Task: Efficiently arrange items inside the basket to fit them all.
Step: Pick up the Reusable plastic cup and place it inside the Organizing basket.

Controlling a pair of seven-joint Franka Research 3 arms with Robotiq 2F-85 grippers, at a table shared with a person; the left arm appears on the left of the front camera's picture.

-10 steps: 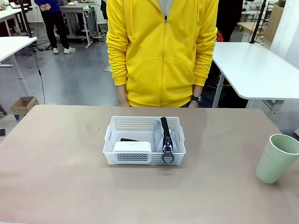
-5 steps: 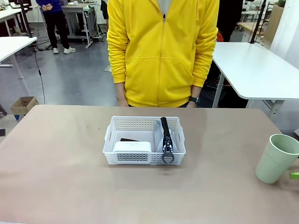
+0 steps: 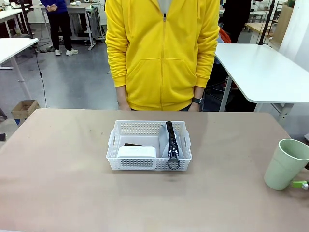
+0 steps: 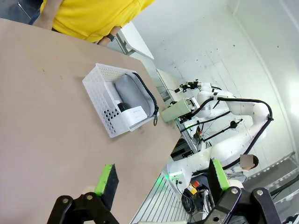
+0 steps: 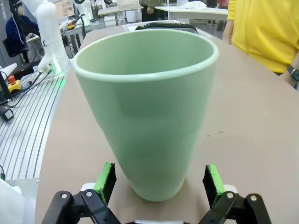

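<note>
Green-padded left pincer (image 4: pixel 161 182) hangs over the bare counter (image 3: pixel 58 183) with its jaws wide apart, the basket (image 3: pixel 145 126) well ahead of it. In the white perforated basket, 1 white box (image 3: pixel 137 152) lies against the near wall at the left. Behind it a dark sliver of stapler (image 3: pixel 133 144) is mostly hidden. The grey pouch (image 3: pixel 170 137) stands on edge at the right, its ring pull hanging over the near rim. Far right, the pale green cup (image 5: pixel 147 112) stands upright just ahead of the spread pads of the right pincer (image 5: pixel 159 179), neither pad visibly touching it.
</note>
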